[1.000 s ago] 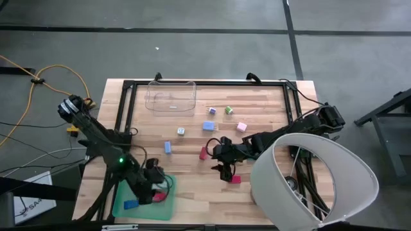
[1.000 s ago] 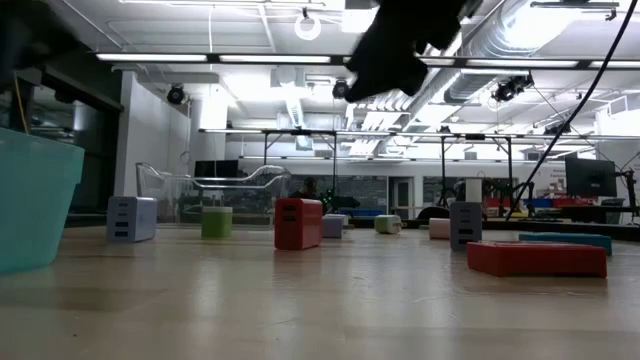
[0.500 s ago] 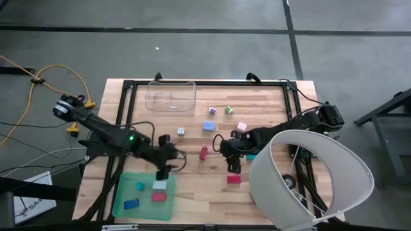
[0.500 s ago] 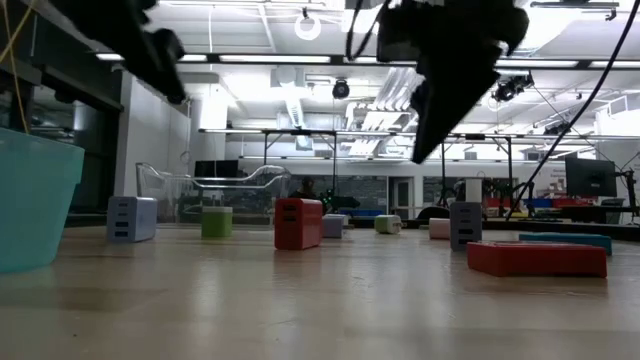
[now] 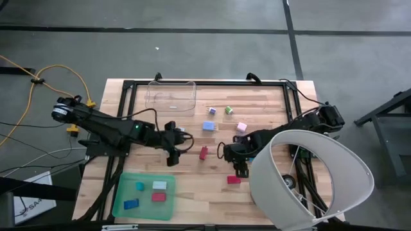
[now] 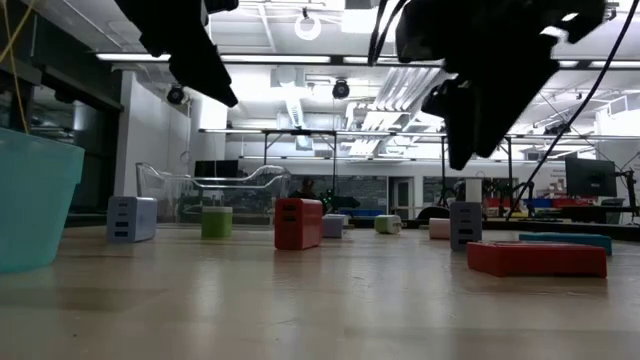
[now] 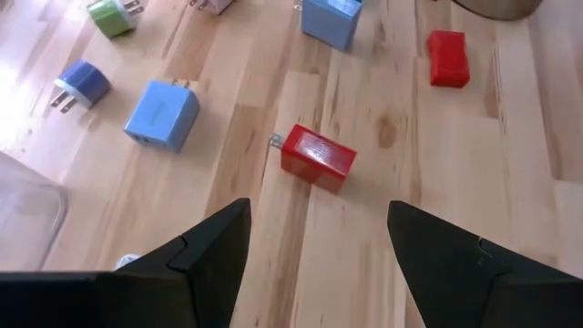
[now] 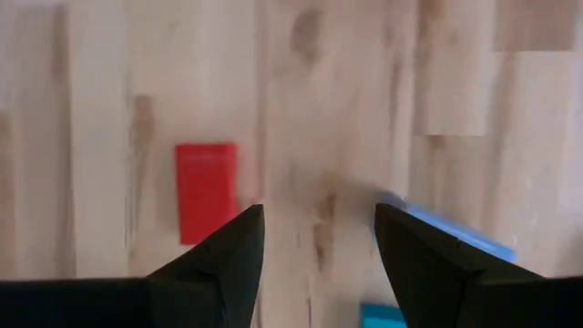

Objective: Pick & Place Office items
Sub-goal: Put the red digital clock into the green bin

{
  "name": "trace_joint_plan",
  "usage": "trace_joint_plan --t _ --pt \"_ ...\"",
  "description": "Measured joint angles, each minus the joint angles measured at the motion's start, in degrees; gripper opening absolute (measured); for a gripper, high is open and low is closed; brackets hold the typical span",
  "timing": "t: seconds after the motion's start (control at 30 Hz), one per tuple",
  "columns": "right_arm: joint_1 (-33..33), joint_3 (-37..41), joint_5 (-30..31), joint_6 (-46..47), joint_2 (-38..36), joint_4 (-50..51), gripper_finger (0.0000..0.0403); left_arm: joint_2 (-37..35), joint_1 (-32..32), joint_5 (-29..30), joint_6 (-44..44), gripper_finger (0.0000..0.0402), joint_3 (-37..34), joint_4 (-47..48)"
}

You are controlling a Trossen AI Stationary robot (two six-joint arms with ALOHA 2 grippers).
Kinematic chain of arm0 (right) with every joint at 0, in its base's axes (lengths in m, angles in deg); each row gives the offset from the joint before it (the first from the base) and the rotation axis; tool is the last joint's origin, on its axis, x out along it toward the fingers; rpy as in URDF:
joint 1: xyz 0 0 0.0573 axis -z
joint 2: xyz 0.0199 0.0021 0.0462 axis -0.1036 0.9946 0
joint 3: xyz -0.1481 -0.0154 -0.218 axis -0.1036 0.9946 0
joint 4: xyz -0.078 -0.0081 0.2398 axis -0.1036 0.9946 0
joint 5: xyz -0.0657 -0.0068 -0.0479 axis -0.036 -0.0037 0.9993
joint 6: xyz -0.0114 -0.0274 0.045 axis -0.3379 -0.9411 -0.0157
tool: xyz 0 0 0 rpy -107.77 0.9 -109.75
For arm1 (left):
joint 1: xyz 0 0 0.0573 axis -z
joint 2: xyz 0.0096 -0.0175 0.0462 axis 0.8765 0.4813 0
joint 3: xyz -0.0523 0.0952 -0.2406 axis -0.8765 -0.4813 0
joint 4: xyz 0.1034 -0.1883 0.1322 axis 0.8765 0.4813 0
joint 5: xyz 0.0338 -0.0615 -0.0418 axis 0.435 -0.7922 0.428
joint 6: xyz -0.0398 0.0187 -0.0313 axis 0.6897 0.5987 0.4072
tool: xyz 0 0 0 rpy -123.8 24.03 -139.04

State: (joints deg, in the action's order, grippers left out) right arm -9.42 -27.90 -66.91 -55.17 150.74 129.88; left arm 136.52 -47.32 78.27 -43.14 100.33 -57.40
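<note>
High view: left gripper (image 5: 172, 142) hangs over mid-table, fingers spread, empty, just beside the small red charger block (image 5: 203, 153). Right gripper (image 5: 240, 165) hovers above the flat red rectangular piece (image 5: 234, 179), jaws apart, nothing held.

Low view: red charger block (image 6: 298, 223) stands on the wooden table (image 6: 320, 300); flat red piece (image 6: 535, 258) lies low, nearer the camera.

Left wrist view: red charger block (image 7: 317, 158) lies ahead between the fingers, long axis skewed to the gap, prongs toward the light-blue charger cube (image 7: 162, 115). Risk: fingers closing on its corners could twist or skid it.

Right wrist view: flat red piece (image 8: 206, 192) sits off-centre, near one finger (image 8: 211, 264), long axis along the fingers. Risk: descending so could land that finger on it.
</note>
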Motion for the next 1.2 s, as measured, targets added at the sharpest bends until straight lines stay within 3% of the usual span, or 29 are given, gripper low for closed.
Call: trace_joint_plan --t 0.2,0.37,0.6,1.2 --pt "-3.6 0.0 -0.2 -0.2 0.0 0.7 0.0197 0.0 0.0 -0.1 1.2 0.0253 0.0 0.0" --pt "-6.0 0.0 4.0 0.2 0.0 -1.1 0.0197 0.0 0.0 -0.1 1.2 0.0253 0.0 0.0" --pt "-5.5 0.0 5.4 1.5 0.0 -3.4 0.0197 0.0 0.0 -0.1 1.3 0.0253 0.0 0.0" --pt "-0.1 0.0 -7.5 -3.2 3.7 -7.1 0.0197 0.1 0.0 0.0 1.3 0.0253 0.0 -1.7"
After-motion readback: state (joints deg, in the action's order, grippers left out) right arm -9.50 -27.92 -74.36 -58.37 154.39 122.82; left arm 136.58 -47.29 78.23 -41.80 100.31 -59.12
